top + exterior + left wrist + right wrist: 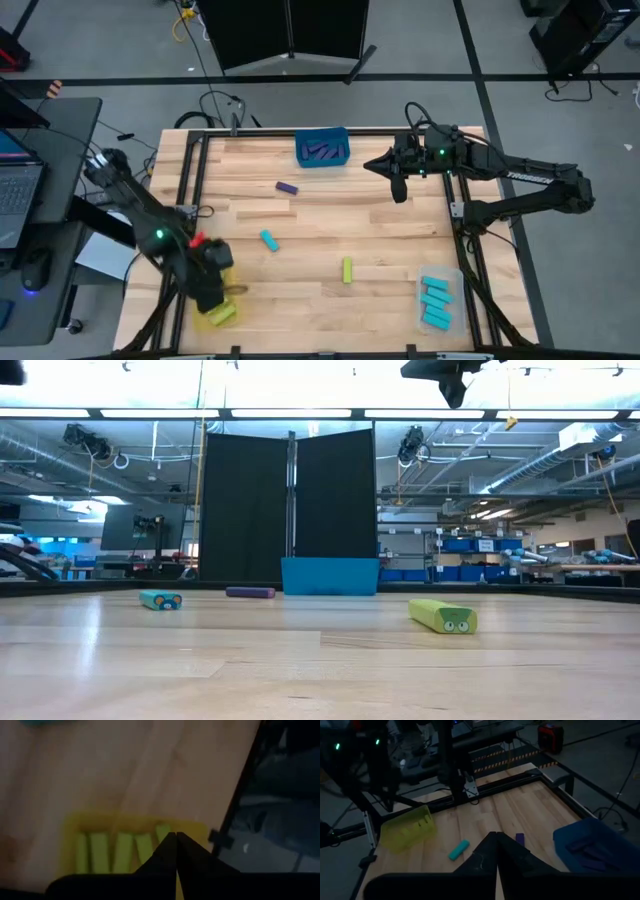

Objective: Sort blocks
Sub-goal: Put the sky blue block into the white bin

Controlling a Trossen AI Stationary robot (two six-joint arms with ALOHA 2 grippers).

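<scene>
Three loose blocks lie flat on the table: a purple one [287,187] [250,592], a cyan one [269,240] [160,599] and a lime one [347,270] [443,616]. Purple blocks fill the blue bin [322,147], cyan blocks the clear bin [437,300], and lime blocks the yellow bin [222,314] [130,852]. My left gripper [213,296] [176,838] hangs shut and empty right above the yellow bin. My right gripper [372,165] [496,837] is shut and empty, raised off the table just right of the blue bin.
A black frame rail [300,131] borders the tabletop on its far, left and right sides. The blue bin sits at the far edge, the clear bin in the near right corner and the yellow bin in the near left corner. Bare wood [340,220] lies between the loose blocks.
</scene>
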